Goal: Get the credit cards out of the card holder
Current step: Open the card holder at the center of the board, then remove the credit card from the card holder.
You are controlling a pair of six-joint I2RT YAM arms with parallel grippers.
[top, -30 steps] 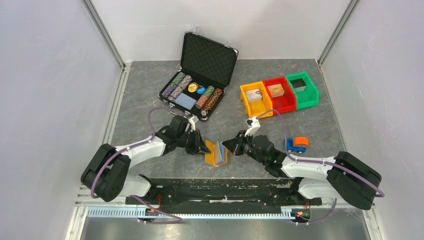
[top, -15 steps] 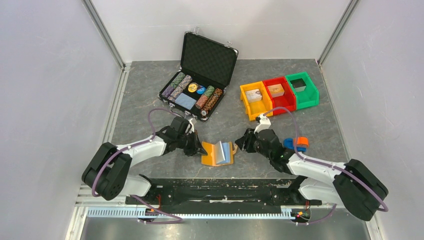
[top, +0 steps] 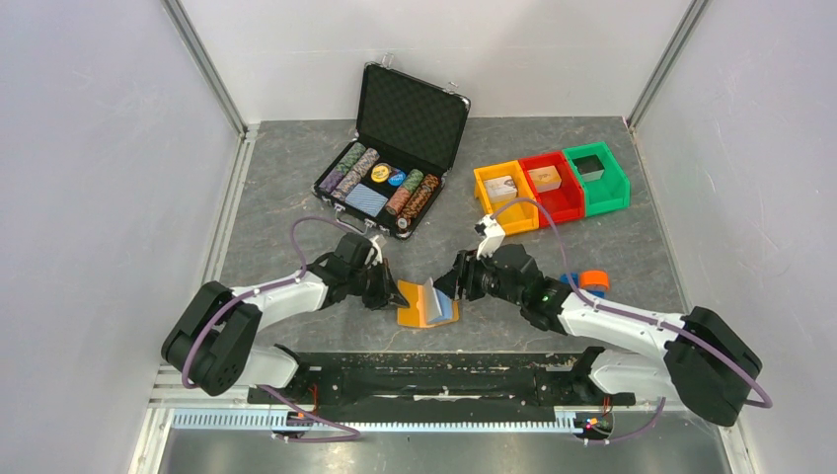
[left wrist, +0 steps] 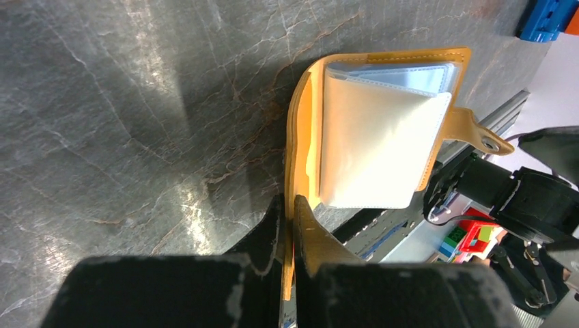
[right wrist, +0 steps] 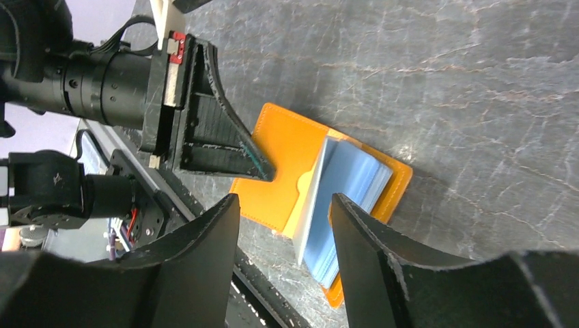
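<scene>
The orange card holder (top: 412,315) lies open on the grey table between both arms. My left gripper (top: 396,293) is shut on the edge of its left flap (left wrist: 301,130), with the orange edge pinched between the jaws (left wrist: 293,208). Light blue leaves (right wrist: 348,198) and a white one (left wrist: 375,147) stand up from the fold; I cannot tell the credit cards from sleeves. My right gripper (top: 455,286) is open just right of those leaves. In its wrist view its jaws (right wrist: 283,205) straddle their near edge without touching.
An open black case of poker chips (top: 393,148) stands at the back. Orange (top: 503,197), red (top: 549,188) and green (top: 597,178) bins sit at the back right. A blue toy car with an orange roll (top: 588,282) lies behind my right arm. The black base rail (top: 424,370) runs along the near edge.
My left gripper shut on the holder's left flap. My right gripper opened, drew back, then came in left to the upright leaves. The holder now lies wider open.
</scene>
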